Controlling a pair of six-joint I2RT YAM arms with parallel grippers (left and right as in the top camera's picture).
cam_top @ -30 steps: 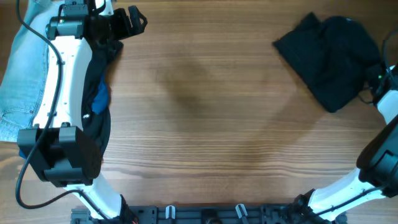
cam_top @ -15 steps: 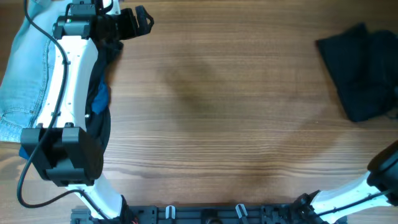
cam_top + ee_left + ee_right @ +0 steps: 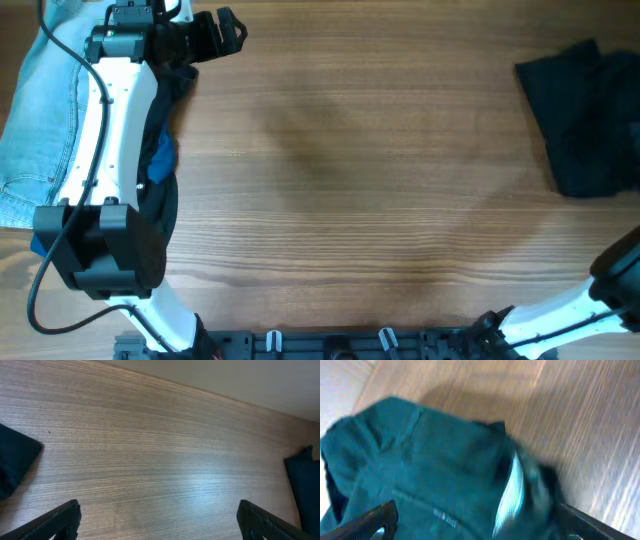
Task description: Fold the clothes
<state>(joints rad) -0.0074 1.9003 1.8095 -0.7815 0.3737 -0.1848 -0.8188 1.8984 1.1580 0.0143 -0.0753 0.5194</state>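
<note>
The shorts (image 3: 585, 115) lie crumpled at the tabletop's (image 3: 380, 180) right edge, near its far corner. The right gripper (image 3: 477, 525) spreads wide over them. The left gripper (image 3: 160, 527), wide and empty, hangs by the far left corner.

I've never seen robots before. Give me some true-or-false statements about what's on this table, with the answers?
1. The shorts lie at the table's right edge. True.
2. The left gripper holds the jeans. False: it is open over bare wood.
3. The jeans lie at the left edge. True.
4. The right gripper is clamped on the shorts. False: its fingers stand wide apart.
5. Clothes cover the table's middle. False: bare wood there.
</note>
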